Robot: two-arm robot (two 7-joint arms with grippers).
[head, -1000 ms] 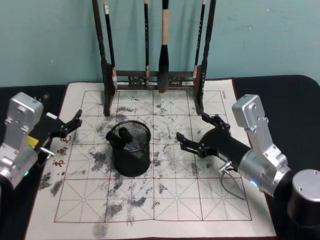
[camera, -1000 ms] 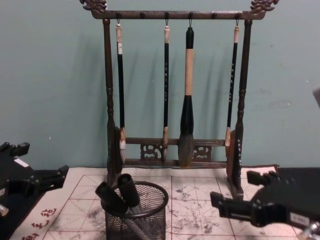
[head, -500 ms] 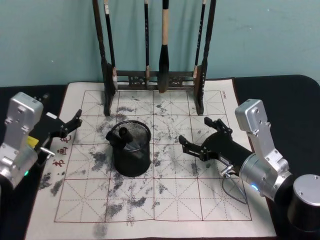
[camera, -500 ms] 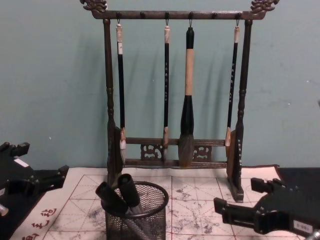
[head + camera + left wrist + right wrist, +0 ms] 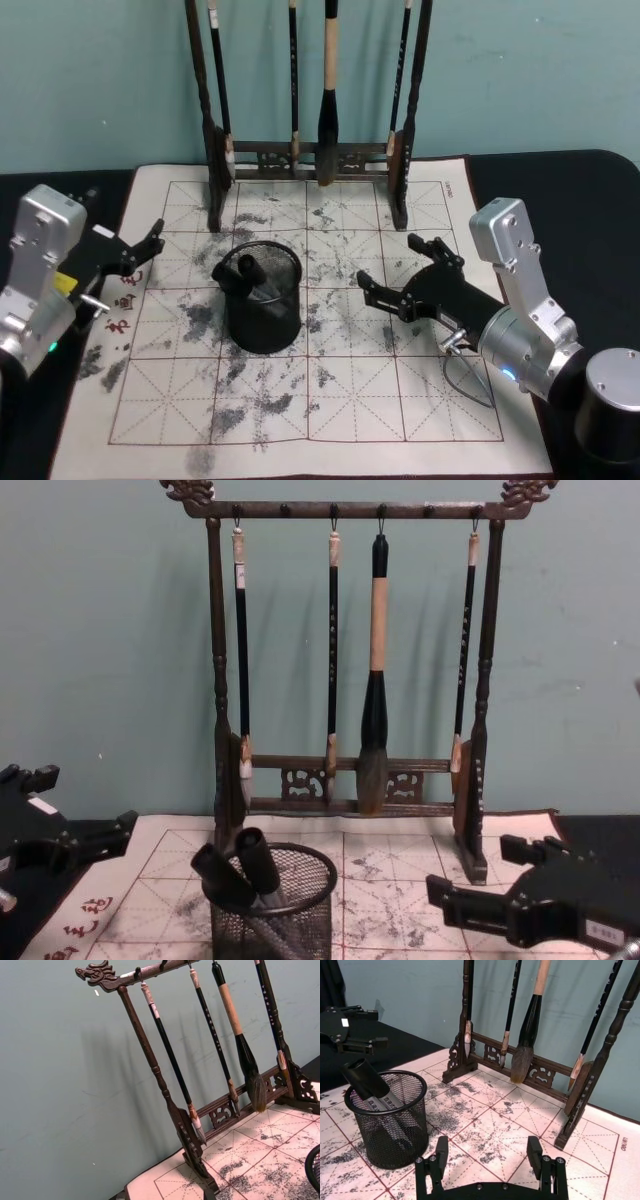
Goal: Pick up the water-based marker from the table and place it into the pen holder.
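Right gripper [image 5: 400, 272] hovers empty, jaws apart, beside the holder [image 5: 260, 298], where markers [image 5: 243, 274] already lean, suggesting placement done.

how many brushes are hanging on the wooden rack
4, all hanging from the brush rack top bar: a thin brush at the robot's left, a second thin brush, a thick brush, and a thin brush at the right.
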